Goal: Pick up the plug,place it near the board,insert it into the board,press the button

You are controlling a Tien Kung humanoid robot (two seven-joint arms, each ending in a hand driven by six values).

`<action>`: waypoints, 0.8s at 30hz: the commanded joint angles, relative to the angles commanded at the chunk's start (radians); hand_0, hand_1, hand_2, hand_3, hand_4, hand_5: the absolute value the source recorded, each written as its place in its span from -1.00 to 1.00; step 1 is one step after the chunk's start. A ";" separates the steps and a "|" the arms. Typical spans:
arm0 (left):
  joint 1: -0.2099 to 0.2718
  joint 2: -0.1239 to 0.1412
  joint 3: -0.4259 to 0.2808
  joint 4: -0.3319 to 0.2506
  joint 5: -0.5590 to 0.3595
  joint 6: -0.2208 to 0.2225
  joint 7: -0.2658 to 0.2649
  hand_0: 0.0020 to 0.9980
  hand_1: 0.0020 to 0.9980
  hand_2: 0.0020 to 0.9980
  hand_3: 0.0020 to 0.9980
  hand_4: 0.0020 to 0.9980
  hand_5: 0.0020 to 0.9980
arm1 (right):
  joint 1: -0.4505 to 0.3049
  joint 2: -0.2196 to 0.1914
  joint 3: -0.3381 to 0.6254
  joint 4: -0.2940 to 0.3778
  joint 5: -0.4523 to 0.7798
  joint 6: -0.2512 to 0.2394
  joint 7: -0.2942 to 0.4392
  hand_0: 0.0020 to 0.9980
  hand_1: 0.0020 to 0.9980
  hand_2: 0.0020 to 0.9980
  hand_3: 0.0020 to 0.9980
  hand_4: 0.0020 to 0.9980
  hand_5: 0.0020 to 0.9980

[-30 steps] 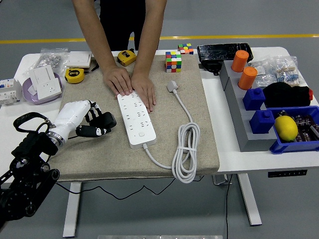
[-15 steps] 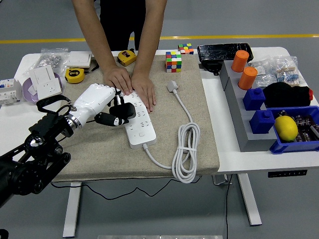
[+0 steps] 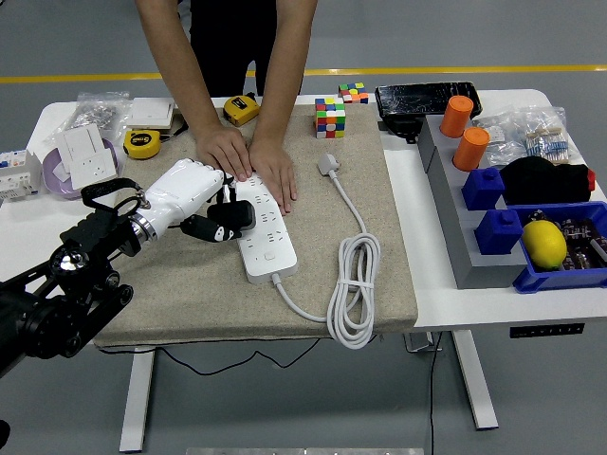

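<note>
A white power strip [image 3: 260,227] lies lengthwise on the beige mat [image 3: 370,190], with its button near the close end [image 3: 269,254]. My left hand [image 3: 220,220], white with black fingers, is curled around a small black plug [image 3: 234,215]. It holds the plug at the strip's left edge, over the middle sockets. A person at the far side presses both hands [image 3: 256,166] flat on the strip's far end. The strip's own white plug [image 3: 328,163] and coiled cord [image 3: 353,284] lie to the right. My right arm is out of view.
Two yellow tape measures [image 3: 142,142] and a white socket on a purple dish [image 3: 83,163] lie at the far left. Two colour cubes [image 3: 330,118] stand at the mat's far edge. Grey and blue bins [image 3: 560,275] with orange cups and a lemon fill the right.
My left hand has moved right and away from me with the black plug, from the mat's left part to the strip's left edge. The person's hands have stayed put.
</note>
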 joint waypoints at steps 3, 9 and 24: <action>0.002 0.000 0.000 0.001 0.003 -0.001 0.001 -0.02 -0.22 -0.42 -0.32 0.12 -0.77 | -0.002 0.001 0.000 0.000 0.000 0.000 0.000 0.83 0.74 0.62 0.58 1.00 1.00; 0.002 0.001 0.006 0.008 0.006 -0.001 0.001 -0.01 -0.21 -0.41 -0.32 0.13 -0.78 | 0.000 0.001 0.001 0.000 -0.002 0.001 0.003 0.83 0.73 0.62 0.58 1.00 1.00; -0.015 -0.013 -0.001 0.054 0.023 -0.001 -0.001 -0.01 -0.18 -0.41 -0.31 0.13 -0.78 | 0.000 0.002 -0.001 0.000 0.005 0.000 0.002 0.83 0.74 0.62 0.58 1.00 1.00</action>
